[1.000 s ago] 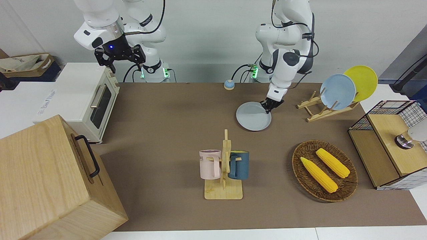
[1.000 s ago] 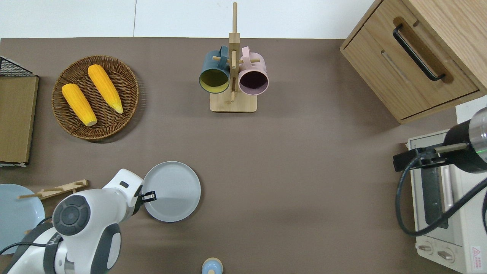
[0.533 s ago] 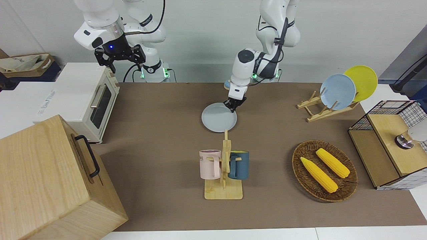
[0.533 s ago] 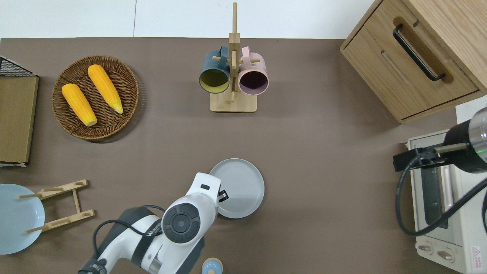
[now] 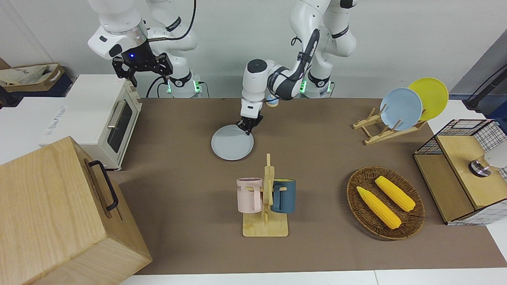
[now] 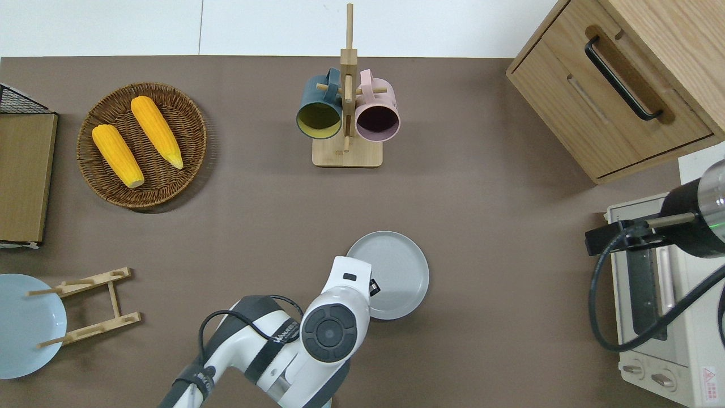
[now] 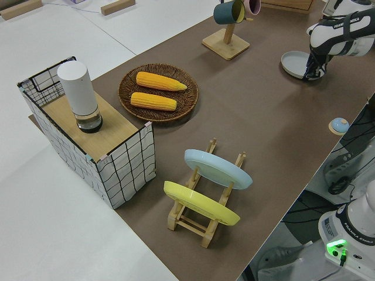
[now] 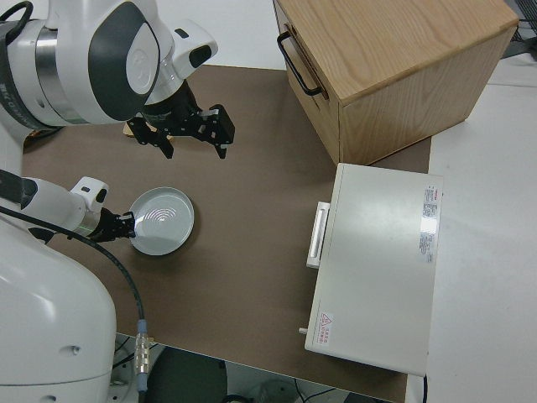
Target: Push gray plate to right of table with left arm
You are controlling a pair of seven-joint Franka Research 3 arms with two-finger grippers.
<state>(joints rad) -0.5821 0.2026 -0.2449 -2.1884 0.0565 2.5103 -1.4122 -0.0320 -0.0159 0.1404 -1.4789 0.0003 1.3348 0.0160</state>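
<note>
The gray plate (image 5: 232, 147) (image 6: 391, 272) (image 8: 164, 220) lies flat on the brown table (image 5: 178, 178), nearer to the robots than the mug rack. My left gripper (image 5: 246, 126) (image 6: 374, 287) (image 7: 309, 73) is shut, its tip pressed down on the plate's rim on the side toward the left arm's end of the table. The left arm reaches low across the table to it. My right gripper (image 5: 142, 73) (image 8: 189, 134) is parked and open, holding nothing.
A mug rack (image 5: 266, 198) with a pink and a dark blue mug stands farther from the robots than the plate. A toaster oven (image 5: 103, 118) and a wooden cabinet (image 5: 59, 213) fill the right arm's end. A corn basket (image 5: 385, 202), plate rack (image 5: 400, 111) and wire crate (image 5: 463, 174) sit toward the left arm's end.
The left gripper has slid the gray plate steadily along the table toward the right arm's end, from beside the plate rack to about mid-table. The right arm has not moved.
</note>
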